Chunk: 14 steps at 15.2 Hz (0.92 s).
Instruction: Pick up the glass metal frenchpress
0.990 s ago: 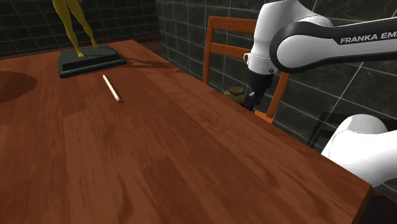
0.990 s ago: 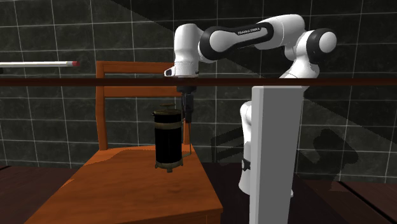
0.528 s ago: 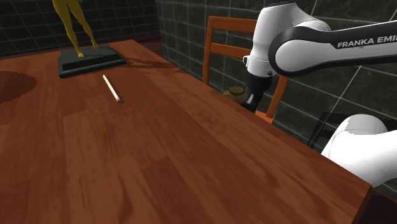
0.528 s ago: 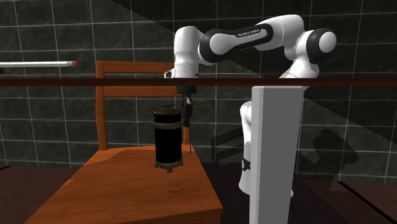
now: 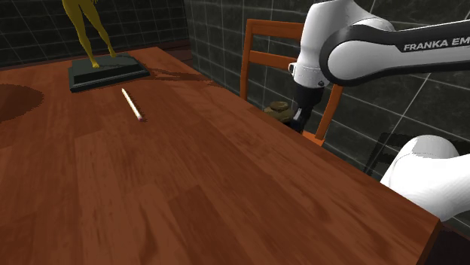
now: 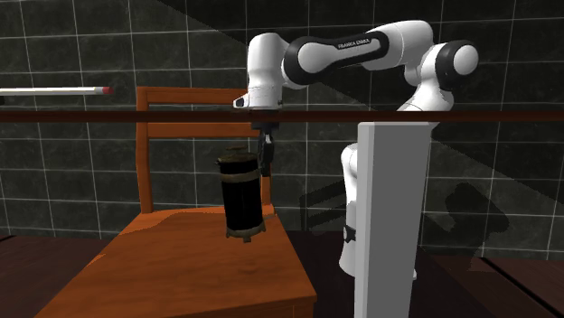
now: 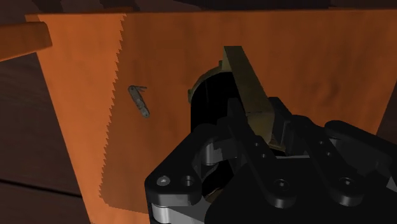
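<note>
The gripper (image 6: 266, 157) is clamping the handle of the frenchpress (image 6: 242, 194), which is tilting slightly off upright over the chair (image 6: 172, 262) seat, body just beside the fingers toward the seat's middle.

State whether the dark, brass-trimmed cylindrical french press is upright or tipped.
Slightly tipped: the french press leans its top toward the second exterior view's left, unlike the straight chair.

Table (image 5: 188, 173): glossy reddish wood w/ grain. Chair (image 6: 181, 257): smooth orange wood. Frenchpress (image 6: 242, 199): dark body, dull brassy metal bands.
</note>
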Each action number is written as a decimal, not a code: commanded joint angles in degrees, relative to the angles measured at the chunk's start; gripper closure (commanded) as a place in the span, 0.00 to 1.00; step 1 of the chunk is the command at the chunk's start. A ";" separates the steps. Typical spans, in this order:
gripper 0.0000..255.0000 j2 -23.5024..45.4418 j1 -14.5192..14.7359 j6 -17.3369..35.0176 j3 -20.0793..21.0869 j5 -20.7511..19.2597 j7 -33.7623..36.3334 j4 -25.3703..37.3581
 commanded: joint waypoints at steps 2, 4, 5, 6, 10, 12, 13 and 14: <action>1.00 0.04 -0.10 -2.27 -0.17 -0.17 -0.02 2.41; 1.00 0.04 -0.15 -3.80 -0.27 -0.26 -0.02 3.95; 1.00 0.06 -0.17 -4.56 -0.32 -0.31 -0.02 4.73; 1.00 0.10 -0.20 -5.32 -0.37 -0.36 -0.03 5.52; 1.00 0.38 -0.30 -8.28 -0.55 -0.54 -0.03 8.76; 1.00 0.59 -0.35 -9.73 -0.64 -0.63 -0.03 10.42; 1.00 0.59 -0.35 -9.84 -0.64 -0.63 -0.03 10.54; 1.00 0.60 -0.35 -9.84 -0.64 -0.63 -0.03 10.55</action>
